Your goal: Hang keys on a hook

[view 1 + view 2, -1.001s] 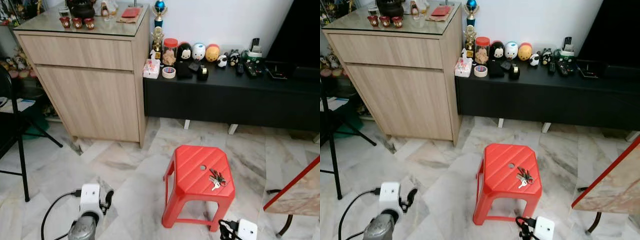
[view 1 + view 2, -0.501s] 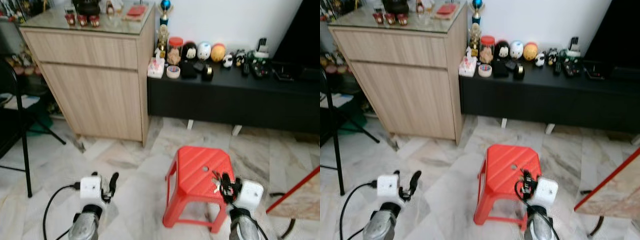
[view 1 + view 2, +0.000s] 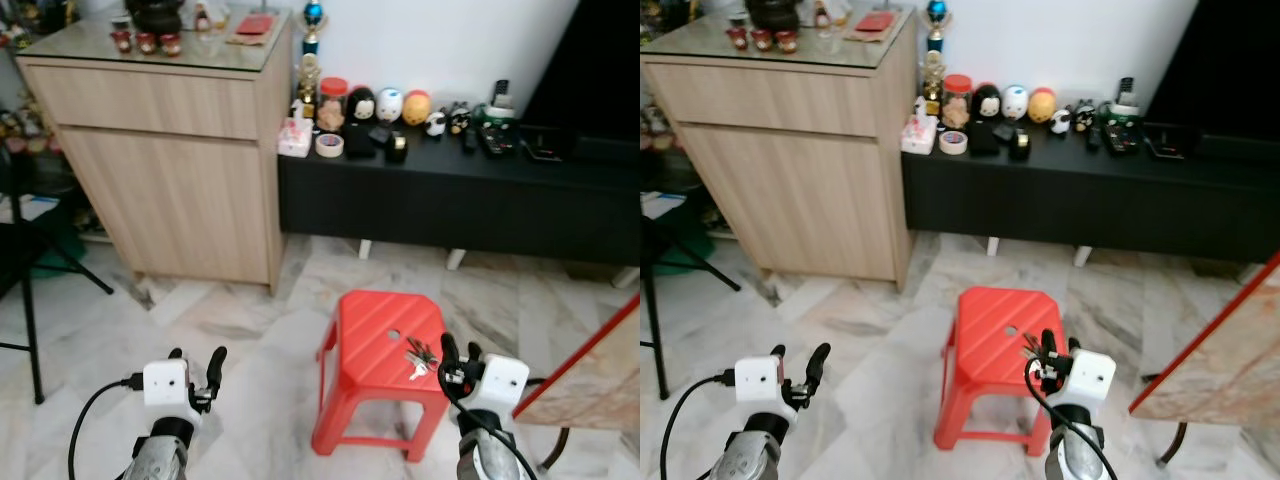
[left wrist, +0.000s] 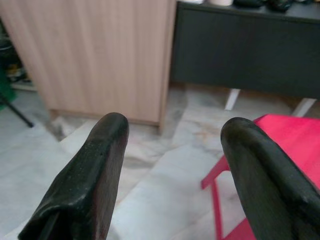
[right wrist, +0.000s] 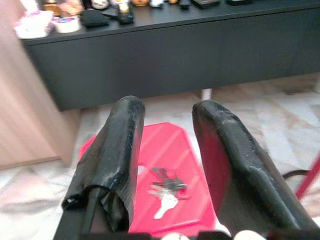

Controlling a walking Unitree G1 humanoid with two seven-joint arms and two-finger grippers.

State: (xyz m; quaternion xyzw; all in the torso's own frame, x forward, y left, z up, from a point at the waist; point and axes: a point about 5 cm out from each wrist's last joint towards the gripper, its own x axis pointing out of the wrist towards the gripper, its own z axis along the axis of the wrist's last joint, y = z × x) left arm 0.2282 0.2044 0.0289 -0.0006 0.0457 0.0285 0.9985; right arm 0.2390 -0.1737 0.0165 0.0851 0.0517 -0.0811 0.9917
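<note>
A bunch of keys [image 3: 419,356] lies on the right part of the red plastic stool [image 3: 375,345], beside the hole in its seat. My right gripper [image 3: 456,356] hovers open just to the right of the keys, a little above the stool's edge; its wrist view has the keys [image 5: 165,187] between and below its two black fingers [image 5: 116,150]. My left gripper [image 3: 196,364] stands open over the marble floor, left of the stool, holding nothing. No hook can be made out.
A light wooden cabinet [image 3: 170,150] stands at the back left, next to a low black console [image 3: 460,190] with figurines and remotes on top. A black chair frame [image 3: 25,270] is at the far left. A red-edged slab [image 3: 590,375] leans in at the right.
The camera has shifted. My right gripper has moved from over the keys to just right of them, so the keys show again. The left gripper has risen slightly.
</note>
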